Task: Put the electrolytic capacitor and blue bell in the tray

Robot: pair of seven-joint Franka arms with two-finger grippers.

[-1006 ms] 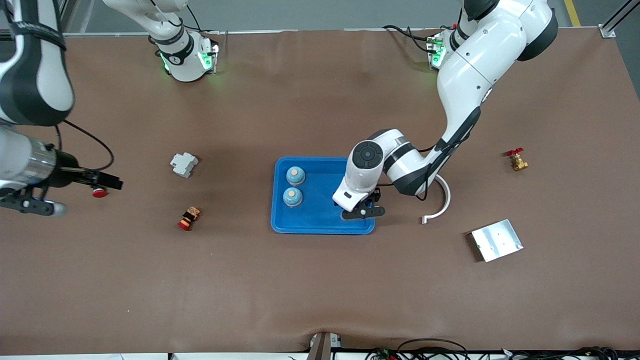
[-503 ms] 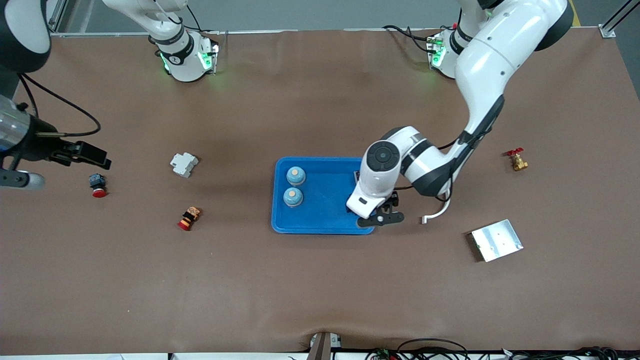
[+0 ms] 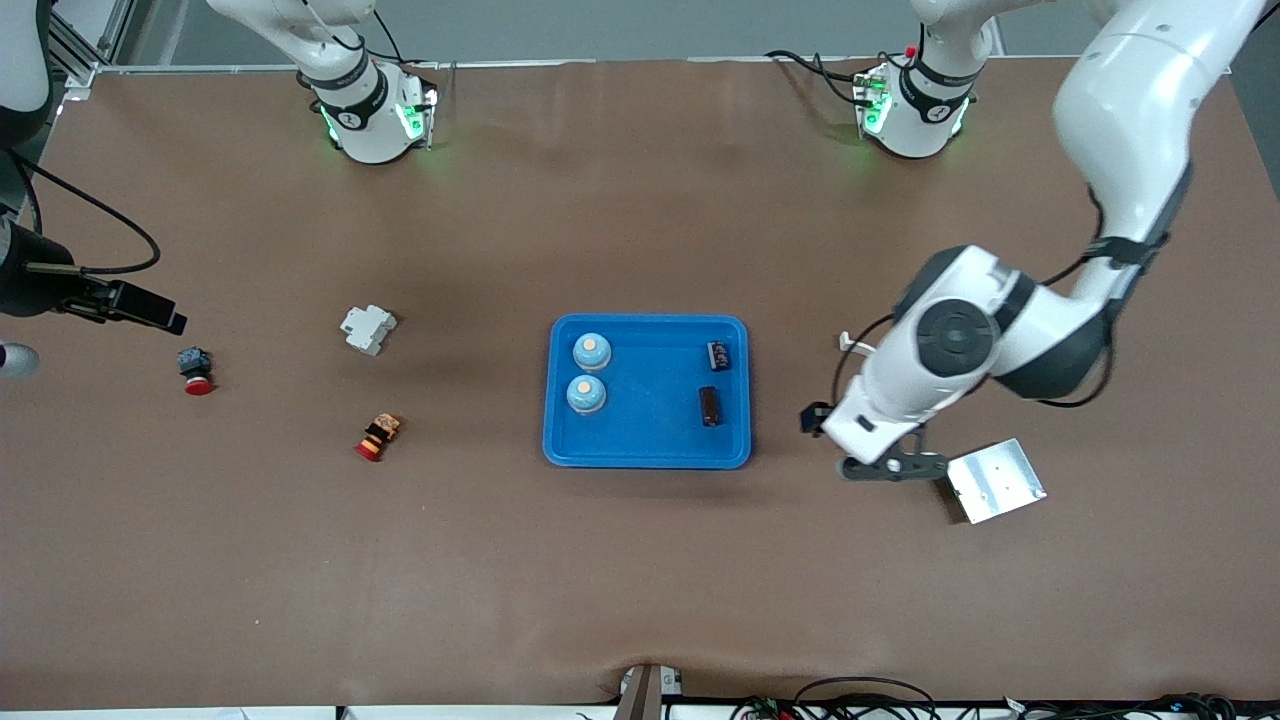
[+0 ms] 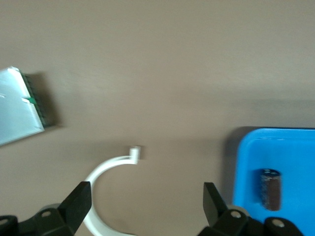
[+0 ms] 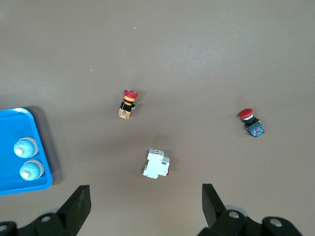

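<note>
At mid-left frame edge, the right gripper (image 3: 150,309) hovers, fingers spread. Centre: shallow bright blue plastic tray (image 3: 648,452) holding two blue bells (image 3: 591,351) and two dark cylindrical capacitors (image 3: 709,406). Lower right — the left gripper (image 3: 893,466), fingers spread, over a white curved clip.

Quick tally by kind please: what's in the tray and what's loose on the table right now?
In the tray:
Blue bells: 2
Capacitors: 2
On the table:
Red pushbuttons: 2
White breaker: 1
Metal plate: 1
White curved clip: 1
Brass valve: 1
Total: 10, plus the tray. Both grippers are open and empty.
</note>
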